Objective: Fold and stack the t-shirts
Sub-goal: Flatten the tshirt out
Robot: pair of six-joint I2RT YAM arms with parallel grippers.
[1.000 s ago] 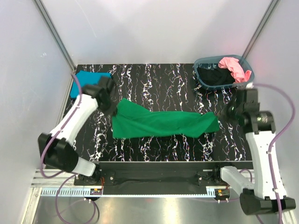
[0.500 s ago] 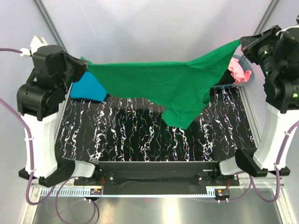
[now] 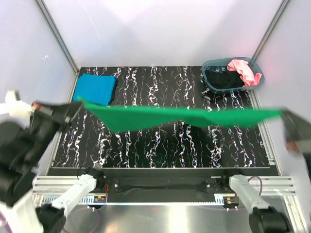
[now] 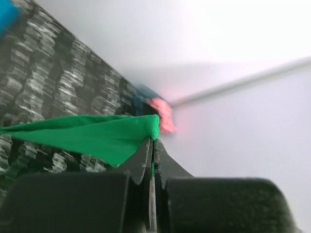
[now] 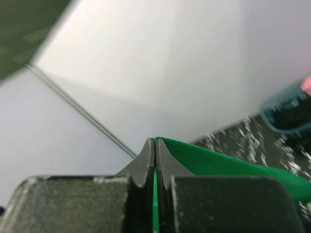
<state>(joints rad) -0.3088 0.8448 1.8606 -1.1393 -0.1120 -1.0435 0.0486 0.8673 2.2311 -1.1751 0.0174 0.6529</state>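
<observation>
The bright green t-shirt (image 3: 180, 118) hangs stretched as a long band above the table, held at both ends. My left gripper (image 3: 77, 103) is shut on its left end, and the pinched green edge (image 4: 141, 128) shows in the left wrist view. My right gripper (image 3: 283, 114) is shut on the right end, with green cloth (image 5: 218, 162) running off its tips. A folded teal blue t-shirt (image 3: 95, 88) lies at the table's back left. A pink t-shirt (image 3: 243, 70) and a black t-shirt (image 3: 223, 79) lie in the basket.
The grey-blue oval basket (image 3: 210, 65) stands at the back right corner of the black marbled table (image 3: 170, 145). White walls with metal corner posts (image 3: 58, 41) close in the sides and back. Both arms are blurred near the camera.
Both arms have swung toward the near edge with the green t-shirt, which now stretches flat and level where it hung sagging half a second ago. One second ago it was already held up over the table.
</observation>
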